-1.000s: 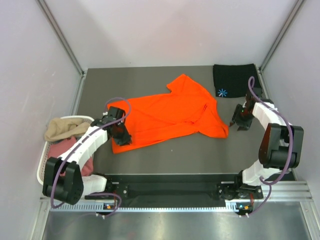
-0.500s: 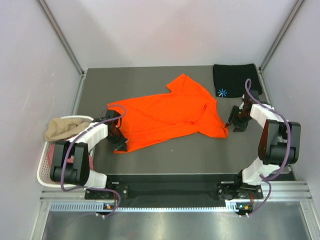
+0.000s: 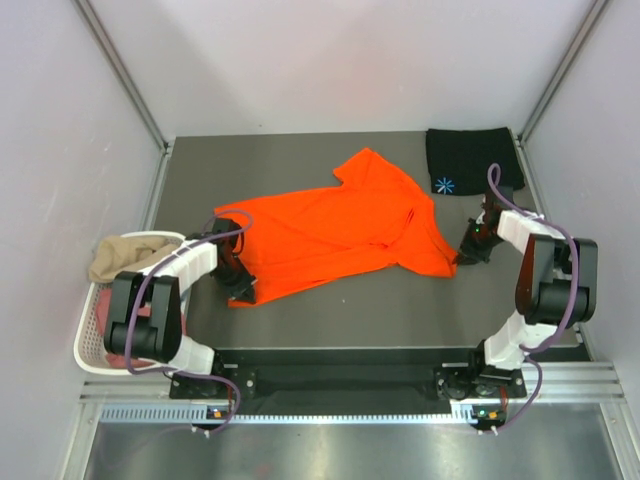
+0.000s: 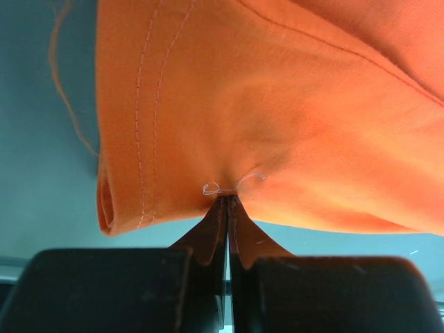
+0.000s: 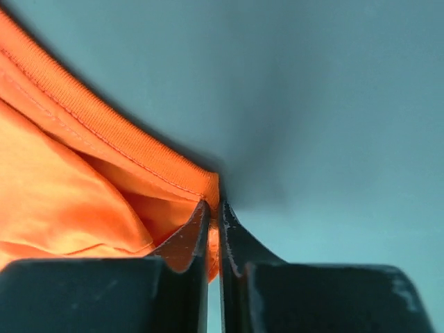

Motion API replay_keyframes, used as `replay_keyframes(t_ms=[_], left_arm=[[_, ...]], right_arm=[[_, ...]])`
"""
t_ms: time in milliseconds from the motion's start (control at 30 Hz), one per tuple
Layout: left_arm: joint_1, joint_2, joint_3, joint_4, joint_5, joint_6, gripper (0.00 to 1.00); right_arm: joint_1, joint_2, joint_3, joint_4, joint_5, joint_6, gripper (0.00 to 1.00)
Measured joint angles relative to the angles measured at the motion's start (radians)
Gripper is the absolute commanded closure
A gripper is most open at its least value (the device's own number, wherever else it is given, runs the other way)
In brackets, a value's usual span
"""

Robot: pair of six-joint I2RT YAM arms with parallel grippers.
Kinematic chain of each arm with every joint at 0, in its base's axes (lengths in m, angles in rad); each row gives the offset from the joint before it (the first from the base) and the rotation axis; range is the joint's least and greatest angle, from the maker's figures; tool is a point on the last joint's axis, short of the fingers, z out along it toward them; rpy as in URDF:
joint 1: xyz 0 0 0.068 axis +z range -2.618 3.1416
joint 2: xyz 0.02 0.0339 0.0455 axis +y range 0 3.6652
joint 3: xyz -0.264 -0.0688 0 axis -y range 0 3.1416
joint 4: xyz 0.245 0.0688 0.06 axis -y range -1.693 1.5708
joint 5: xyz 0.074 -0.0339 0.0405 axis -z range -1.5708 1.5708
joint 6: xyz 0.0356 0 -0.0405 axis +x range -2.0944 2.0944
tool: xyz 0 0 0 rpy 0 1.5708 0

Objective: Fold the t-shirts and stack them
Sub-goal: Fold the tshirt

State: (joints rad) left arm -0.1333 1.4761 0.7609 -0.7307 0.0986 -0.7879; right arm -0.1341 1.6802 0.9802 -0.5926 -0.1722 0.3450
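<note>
T-shirts in clear view: 3, namely 1 orange t-shirt (image 3: pixel 340 225), 1 black t-shirt (image 3: pixel 465 160), 1 tan t-shirt (image 3: pixel 125 255). Also 1 basket (image 3: pixel 88 335); 2 arms: left arm (image 3: pixel 185 265), right arm (image 3: pixel 530 235).

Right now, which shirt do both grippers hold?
The bright orange t-shirt spread mid-table: the left gripper and right gripper each pinch an edge. The folded black t-shirt far right and tan shirt in the basket lie untouched.
</note>
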Motion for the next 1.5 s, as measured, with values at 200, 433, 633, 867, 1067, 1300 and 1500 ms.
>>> replay_keyframes(t_ms=[200,433,633,867,1067,1300,1500], left_arm=[[0.0,0.025,0.027,-0.034,-0.018,-0.007,0.98],[0.0,0.026,0.036,-0.071,-0.07,-0.009,0.97],[0.0,0.026,0.044,-0.098,-0.111,-0.002,0.95],[0.004,-0.004,0.096,-0.153,-0.142,0.062,0.62],[0.004,-0.13,0.114,-0.15,-0.04,0.097,0.58],[0.004,-0.167,0.172,-0.144,-0.017,0.13,0.64],[0.004,-0.17,0.208,-0.138,-0.032,0.154,0.64]], right_arm=[[0.0,-0.041,-0.024,-0.038,0.106,0.035,1.0],[-0.02,-0.168,-0.071,-0.181,0.273,0.069,1.0],[-0.025,-0.211,-0.077,-0.241,0.289,0.065,0.75],[-0.026,-0.206,0.031,-0.273,0.324,-0.026,0.43],[0.065,-0.168,0.174,-0.226,0.216,-0.068,0.45],[0.187,0.016,0.227,-0.154,0.06,0.085,0.45],[0.193,0.129,0.27,-0.145,0.042,0.249,0.59]])
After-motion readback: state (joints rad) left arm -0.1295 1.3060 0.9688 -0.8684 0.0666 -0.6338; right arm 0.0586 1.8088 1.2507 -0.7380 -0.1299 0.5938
